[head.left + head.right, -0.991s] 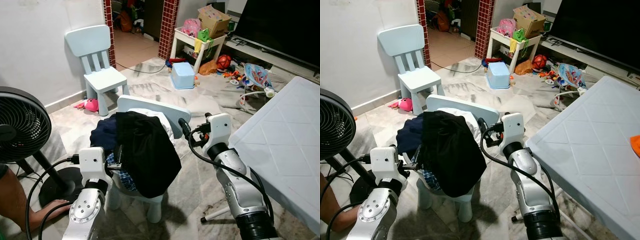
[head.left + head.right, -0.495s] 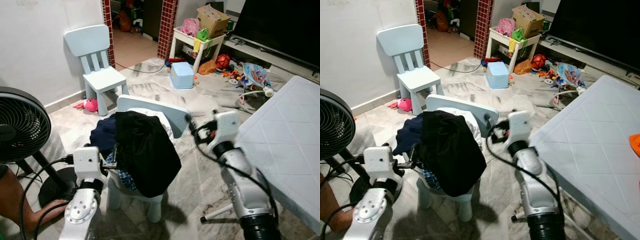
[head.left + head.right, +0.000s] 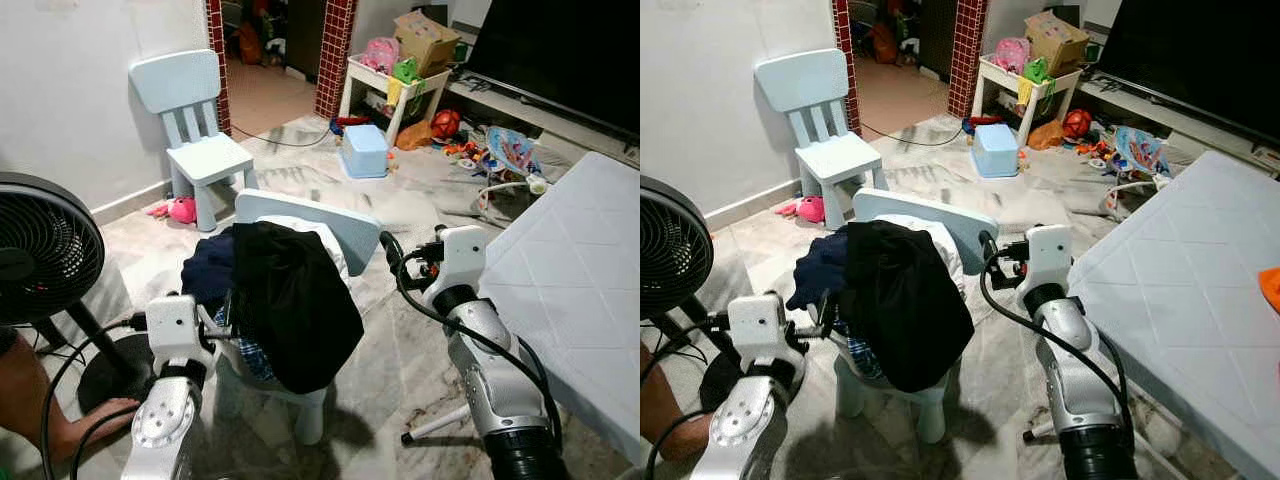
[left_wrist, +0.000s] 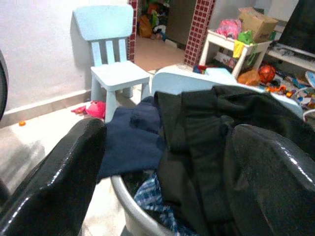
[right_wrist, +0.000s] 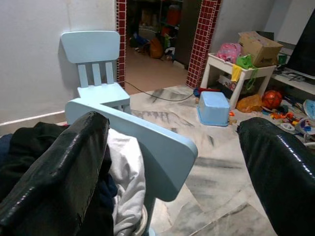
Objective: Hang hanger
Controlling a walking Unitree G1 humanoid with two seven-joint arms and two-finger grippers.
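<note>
marble floor underfoot, toys strewn beside white table.

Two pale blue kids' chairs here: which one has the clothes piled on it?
The near chair, between the two end effectors, holds the clothes. The far chair by the wall has a bare seat.

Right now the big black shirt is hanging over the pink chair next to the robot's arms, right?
Not quite. The black shirt hangs over a light blue chair, not a pink one; the left eye view shows this. It does sit between the left gripper and right gripper.
</note>
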